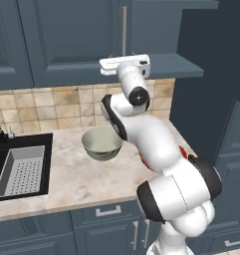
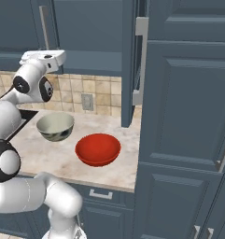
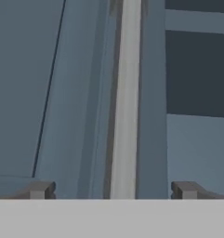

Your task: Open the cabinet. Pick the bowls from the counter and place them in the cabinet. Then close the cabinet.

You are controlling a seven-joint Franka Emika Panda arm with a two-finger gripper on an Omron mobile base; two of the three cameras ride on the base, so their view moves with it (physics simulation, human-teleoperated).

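A: Where is the tool (image 3: 115, 190), and how do its jaws stand?

B: It is raised to the bottom edge of the cabinet (image 1: 66, 40), level with the lower end of a silver bar handle (image 3: 126, 102). In the hand view the two dark fingertips (image 3: 39, 189) stand far apart, wide, with the handle running upright between them. Nothing is held; neither tip touches the handle.

A: Which door does that handle belong to?

B: The left door (image 1: 74, 35), which lies closed and flat against the cabinet front. The right door (image 2: 128, 60) is swung out toward the cameras; the right base view shows it edge-on, with the cabinet's dark interior (image 2: 90, 32) exposed behind it.

A: Where are the bowls?

B: Both rest on the bench (image 1: 71, 174). The cream-white bowl (image 1: 102, 143) sits upright, right of the black sink (image 1: 19, 169) and behind the arm's lower links. The red bowl (image 2: 98, 149) lies beside it, nearer the bench's front edge, below the open door; the two are close but apart.

A: What else is on view?

B: A beige tiled backsplash (image 1: 52, 107) behind the bench, a wall outlet (image 2: 87, 101) set into it, a perforated tray (image 1: 22, 172) inside the sink, and a tall dark cupboard (image 2: 188, 112) at the right end of the bench.
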